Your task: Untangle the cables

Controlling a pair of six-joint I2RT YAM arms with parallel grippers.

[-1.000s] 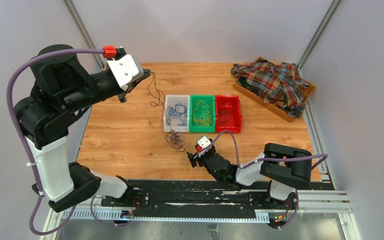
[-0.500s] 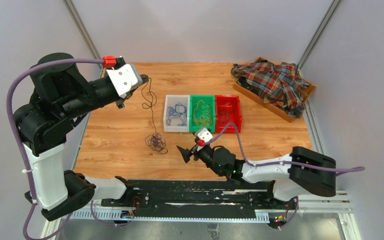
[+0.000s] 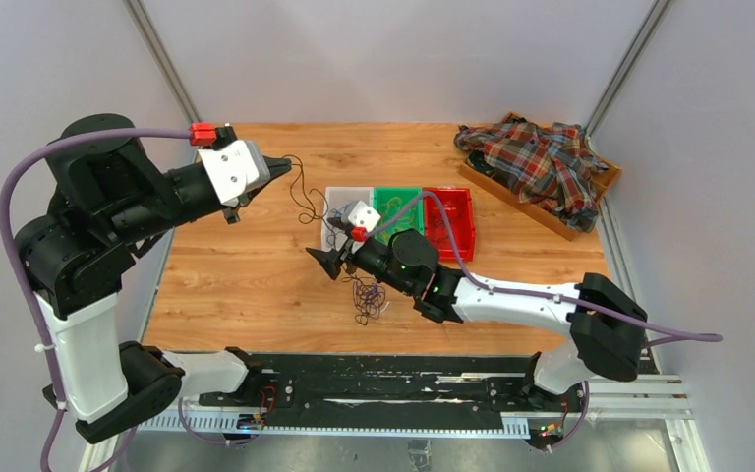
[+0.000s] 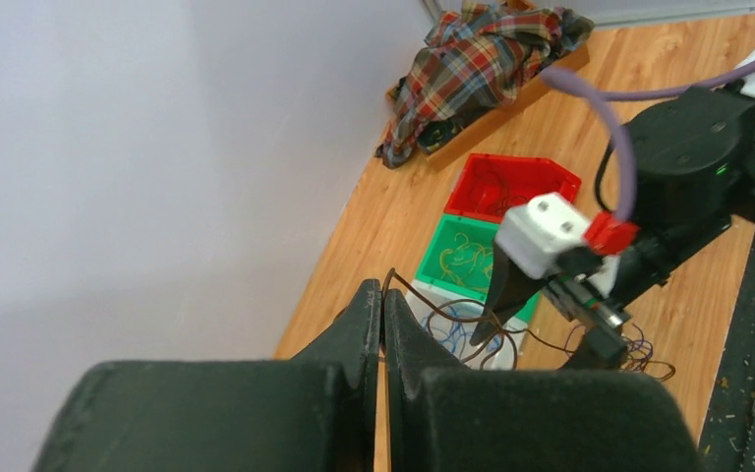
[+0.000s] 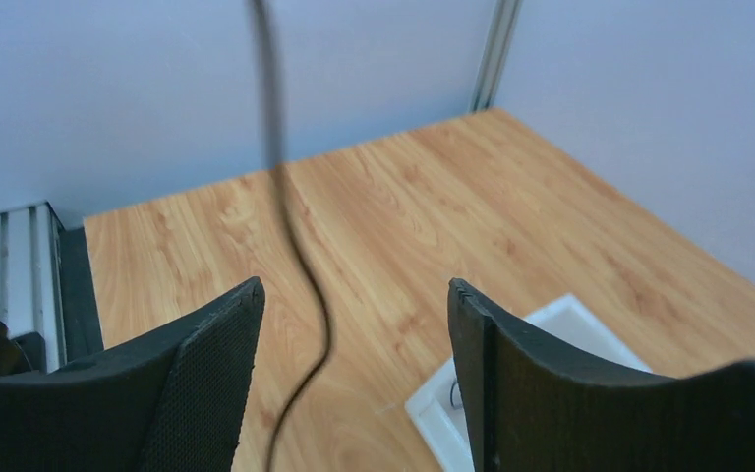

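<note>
The cables are a small clump of dark loops (image 3: 366, 298) lying on the wooden table in front of the bins. My left gripper (image 3: 282, 162) is raised at the left and shut on one dark brown cable (image 3: 300, 192), which hangs in loops down toward the clump. In the left wrist view the tips (image 4: 382, 291) pinch that cable (image 4: 433, 311). My right gripper (image 3: 322, 262) is open, left of the clump. In the right wrist view the dark cable (image 5: 295, 236) runs down between the open fingers (image 5: 354, 290) without touching them.
A white bin (image 3: 337, 200) with blue wires, a green bin (image 3: 398, 208) with yellow wires and a red bin (image 3: 449, 221) stand side by side mid-table. A plaid shirt (image 3: 541, 162) lies on a wooden tray at the back right. Walls close in the table.
My right arm has reached up and left, bringing its open fingers around the hanging cable. The clump has slid right and a little to the front. The left gripper still holds the cable up.
</note>
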